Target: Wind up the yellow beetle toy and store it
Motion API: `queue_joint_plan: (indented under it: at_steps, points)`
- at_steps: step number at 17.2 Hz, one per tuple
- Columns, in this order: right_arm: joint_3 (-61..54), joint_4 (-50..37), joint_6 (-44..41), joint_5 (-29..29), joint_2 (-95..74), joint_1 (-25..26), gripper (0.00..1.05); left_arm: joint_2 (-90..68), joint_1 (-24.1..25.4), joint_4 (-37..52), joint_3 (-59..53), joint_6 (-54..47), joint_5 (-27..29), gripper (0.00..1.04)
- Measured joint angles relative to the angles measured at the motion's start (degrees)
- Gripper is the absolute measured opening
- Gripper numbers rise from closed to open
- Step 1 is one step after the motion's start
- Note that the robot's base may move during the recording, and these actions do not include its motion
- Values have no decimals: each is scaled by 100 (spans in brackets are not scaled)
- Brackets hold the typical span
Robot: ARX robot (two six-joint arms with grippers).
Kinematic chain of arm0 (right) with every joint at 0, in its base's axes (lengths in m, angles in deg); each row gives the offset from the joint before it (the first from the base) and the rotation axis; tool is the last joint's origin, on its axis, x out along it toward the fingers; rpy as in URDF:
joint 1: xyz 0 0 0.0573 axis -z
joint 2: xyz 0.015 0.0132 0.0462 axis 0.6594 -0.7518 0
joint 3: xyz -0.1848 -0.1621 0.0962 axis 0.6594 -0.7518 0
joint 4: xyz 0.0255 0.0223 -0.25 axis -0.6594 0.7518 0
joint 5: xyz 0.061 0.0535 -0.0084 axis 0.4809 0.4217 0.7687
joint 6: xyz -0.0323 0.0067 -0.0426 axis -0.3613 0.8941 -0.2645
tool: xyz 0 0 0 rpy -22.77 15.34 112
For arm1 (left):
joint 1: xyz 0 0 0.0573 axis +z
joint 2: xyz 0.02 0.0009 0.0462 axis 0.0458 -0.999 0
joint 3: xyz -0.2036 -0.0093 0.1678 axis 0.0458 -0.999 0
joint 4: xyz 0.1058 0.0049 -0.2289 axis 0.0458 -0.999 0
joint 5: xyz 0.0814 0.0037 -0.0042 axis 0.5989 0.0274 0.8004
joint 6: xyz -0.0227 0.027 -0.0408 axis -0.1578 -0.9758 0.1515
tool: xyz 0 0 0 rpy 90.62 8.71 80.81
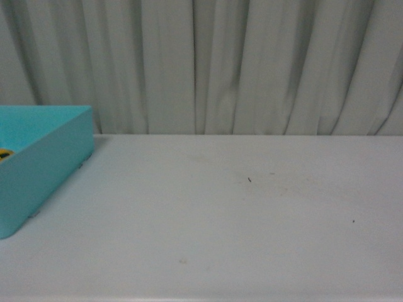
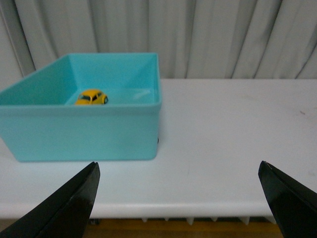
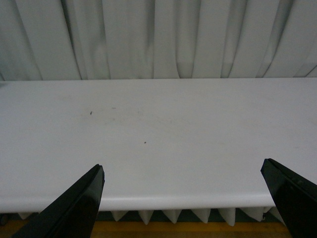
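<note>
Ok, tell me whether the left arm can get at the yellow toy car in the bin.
Probably yes: the left gripper is open and facing the open-topped teal bin, with nothing covering the yellow toy car, though it must clear the near wall.

In the front view the turquoise box [image 1: 44,163] is cut off by the picture's left edge, and the yellow beetle toy [image 1: 5,153] shows only as a sliver there. From the left wrist the box's near wall hides the toy's [image 2: 91,97] lower part. It is too small to make out stripes or a winding key. Both wrist views show only the finger [image 2: 64,208] [image 3: 69,208] tips, cut by the picture edges.
</note>
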Motion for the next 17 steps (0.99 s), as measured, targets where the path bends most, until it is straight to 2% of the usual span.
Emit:
queue_joint_plan:
  at_steps: [17]
  points:
    - [0,28,2,0,2,0,98,0,0,-24,0,4,17,98]
